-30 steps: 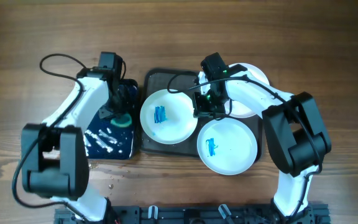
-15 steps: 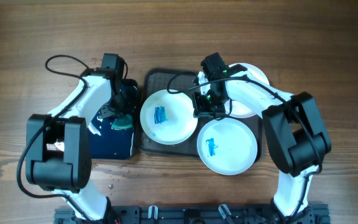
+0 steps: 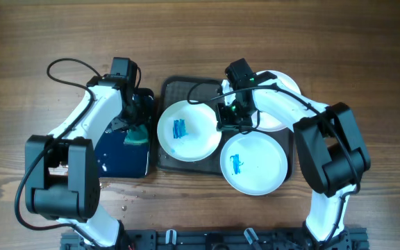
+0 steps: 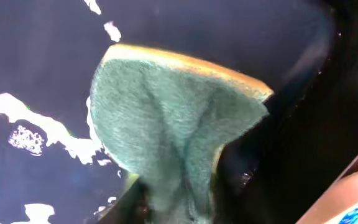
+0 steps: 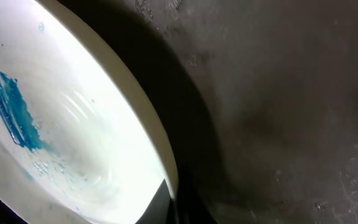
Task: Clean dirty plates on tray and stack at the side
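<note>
- The near plate [image 3: 254,164] lies face up, overhanging the near edge of the dark grey tray [image 3: 174,88]; its blue smear [image 3: 237,164] runs near to far.
- The left plate [image 3: 189,130] lies flat on the tray, whose long axis runs left to right.
- Its right rim is pinched by the fully closed right claw [image 3: 229,125]; that contact is shown in the right wrist and overhead views.
- A folded green sponge [image 4: 166,124] is gripped in the narrow left claw [image 3: 135,130] over the small dark blue tray [image 3: 120,156].
- The far plate [image 3: 289,89] is partly hidden.
</note>
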Robot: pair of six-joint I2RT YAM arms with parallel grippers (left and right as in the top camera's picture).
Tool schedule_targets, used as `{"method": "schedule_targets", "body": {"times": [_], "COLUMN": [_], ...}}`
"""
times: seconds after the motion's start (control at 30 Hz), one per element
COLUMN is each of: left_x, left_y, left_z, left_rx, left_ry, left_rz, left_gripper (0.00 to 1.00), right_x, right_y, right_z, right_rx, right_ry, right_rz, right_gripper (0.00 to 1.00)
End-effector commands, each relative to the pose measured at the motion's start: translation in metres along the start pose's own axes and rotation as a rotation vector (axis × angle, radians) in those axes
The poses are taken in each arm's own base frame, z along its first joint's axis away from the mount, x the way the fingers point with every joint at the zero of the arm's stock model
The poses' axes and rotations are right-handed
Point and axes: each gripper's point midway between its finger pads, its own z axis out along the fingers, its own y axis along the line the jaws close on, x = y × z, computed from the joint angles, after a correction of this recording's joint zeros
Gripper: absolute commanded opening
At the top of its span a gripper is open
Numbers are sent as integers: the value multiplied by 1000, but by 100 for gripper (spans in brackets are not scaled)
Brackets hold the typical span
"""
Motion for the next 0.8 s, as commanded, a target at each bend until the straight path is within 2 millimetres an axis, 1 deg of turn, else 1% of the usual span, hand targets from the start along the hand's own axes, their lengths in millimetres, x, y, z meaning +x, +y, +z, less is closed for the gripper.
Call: {"method": "schedule_targets", "body": {"times": [0.0, 0.17, 0.3, 0.4, 0.43, 0.5, 0.53, 0.6, 0.67, 0.7, 0.77], "left_x": [-2, -3, -4, -11, -14, -20, -21, -19, -16, -15, -17], "left_y": [-1, 1, 1, 8, 8, 7, 7, 11, 19, 26, 33], "left_z": [-6, -6, -6, -17, -23, -50, -65, -86, -107, -120, -133], "left_rx": [18, 8, 5, -35, -39, -14, 4, 15, 4, -15, -32], "left_ry": [-16, -21, -26, -85, -109, -186, -220, -262, -313, -353, -404], "left_rz": [-3, -3, -2, 0, 0, 0, -2, -7, -15, -22, -33], "left_gripper": [4, 4, 4, 4, 4, 4, 4, 4, 4, 4, 4], "right_x": [1, 2, 4, 3, 4, 5, 4, 4, 6, 7, 6], "right_y": [-9, -8, -9, -9, -9, -7, -7, -7, -8, -8, -8], "right_z": [2, 3, 2, 2, 2, 3, 3, 3, 3, 3, 3], "right_rx": [28, 28, 31, 28, 30, 30, 30, 30, 33, 34, 32], "right_ry": [7, 9, 18, 12, 16, 19, 17, 17, 25, 27, 23], "right_rz": [19, 21, 58, 55, 56, 51, 50, 49, 45, 42, 38], "right_gripper": [4, 4, 4, 4, 4, 5, 4, 4, 4, 4, 4]}}
